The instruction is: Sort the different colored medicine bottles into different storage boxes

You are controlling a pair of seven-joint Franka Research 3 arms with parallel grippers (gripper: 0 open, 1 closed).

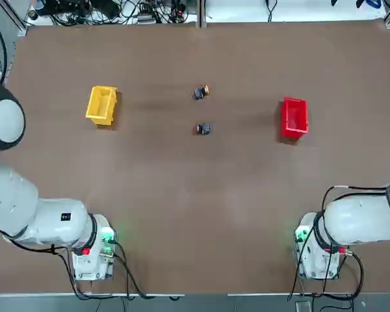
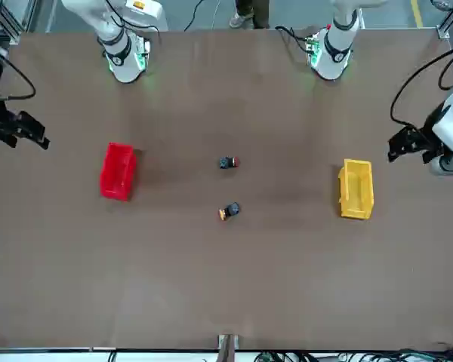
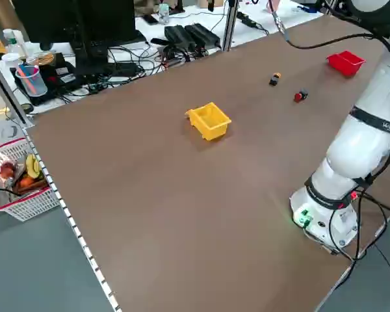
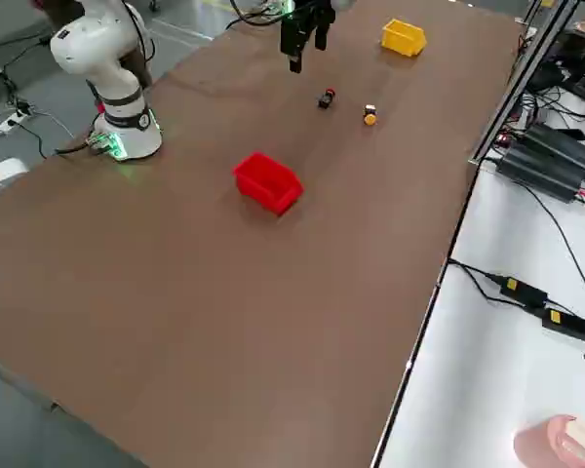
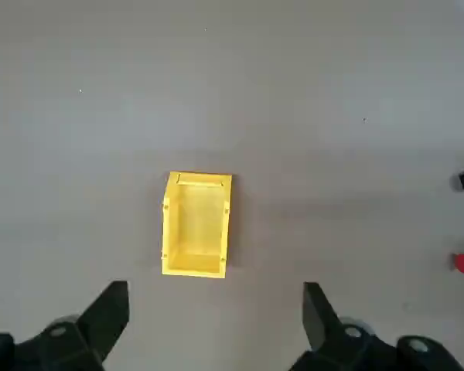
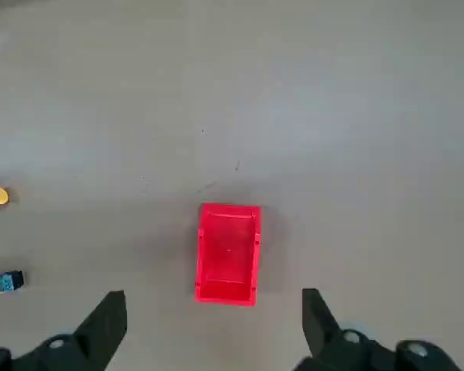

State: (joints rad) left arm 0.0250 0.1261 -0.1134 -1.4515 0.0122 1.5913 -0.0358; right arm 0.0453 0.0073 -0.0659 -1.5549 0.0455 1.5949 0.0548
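The yellow storage box stands on the table's left part and the red storage box on its right part. Between them lie two tiny dark medicine bottles: the orange-yellow-capped one farther from the arms' bases, the red-capped one nearer. My left gripper hangs open high above the table, short of the yellow box. Over on the other side, my right gripper hangs open the same way short of the red box. Neither holds anything. Both boxes look empty.
Cables and power units run along the table's far edge. A white wire basket with items stands off the table's left side. The arms' bases sit along the near edge, well in from the corners.
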